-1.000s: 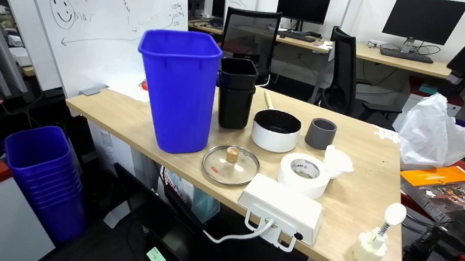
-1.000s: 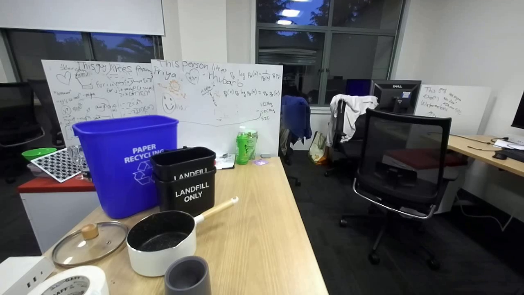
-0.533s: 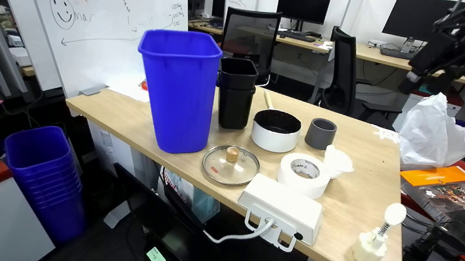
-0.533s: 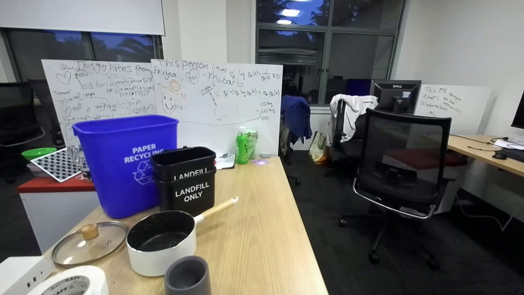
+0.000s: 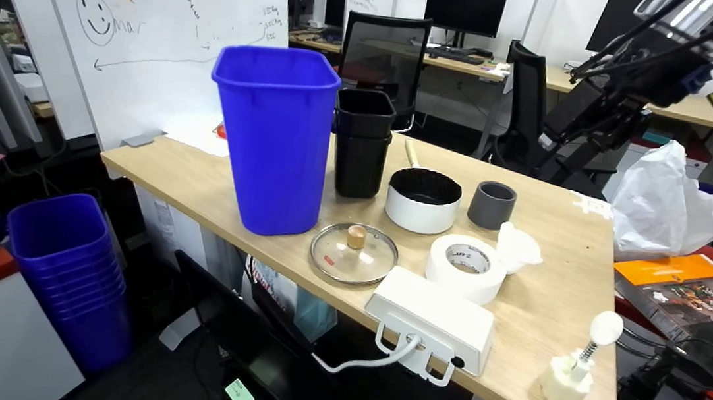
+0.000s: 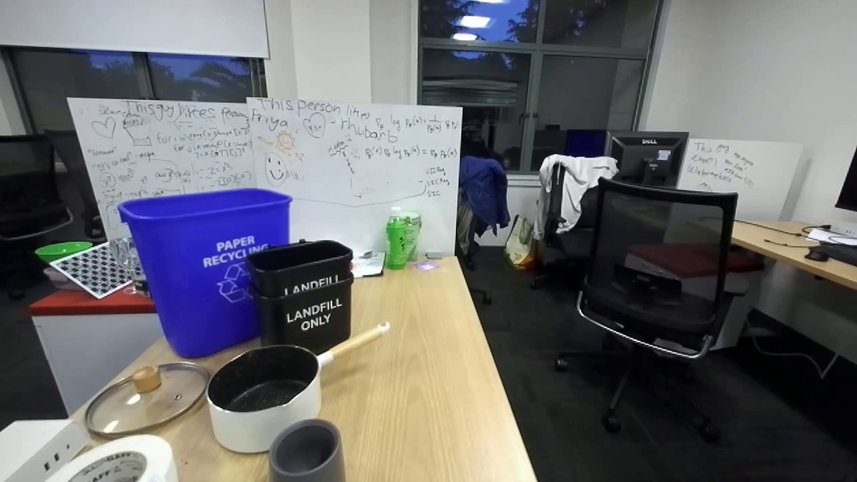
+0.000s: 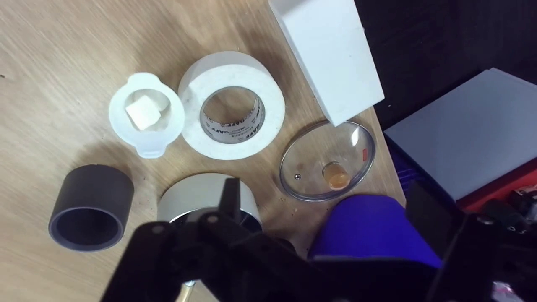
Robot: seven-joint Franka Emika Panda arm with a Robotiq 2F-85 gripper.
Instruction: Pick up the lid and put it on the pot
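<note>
The lid is a clear glass disc with a metal rim and wooden knob. It lies flat on the table near the edge in both exterior views (image 5: 337,257) (image 6: 117,405) and in the wrist view (image 7: 312,157). The pot is white with a dark inside and wooden handle. It stands upright and uncovered beside the lid in both exterior views (image 5: 420,214) (image 6: 268,422), and is partly hidden by a finger in the wrist view (image 7: 201,191). My gripper (image 5: 556,161) is up in the air above the table. Its fingers are wide apart with nothing between them in the wrist view (image 7: 327,205).
A tall blue bin (image 5: 275,152) and black bins (image 5: 360,161) stand behind lid and pot. A white tape roll (image 5: 454,280), a white box (image 5: 434,311), a white cup (image 5: 517,247) and a grey cup (image 5: 492,204) stand close by. A cream plunger (image 5: 569,381) stands near the corner.
My arm and gripper have come further into view from the upper right, moving left and down towards the table. The lid and pot have not moved.
</note>
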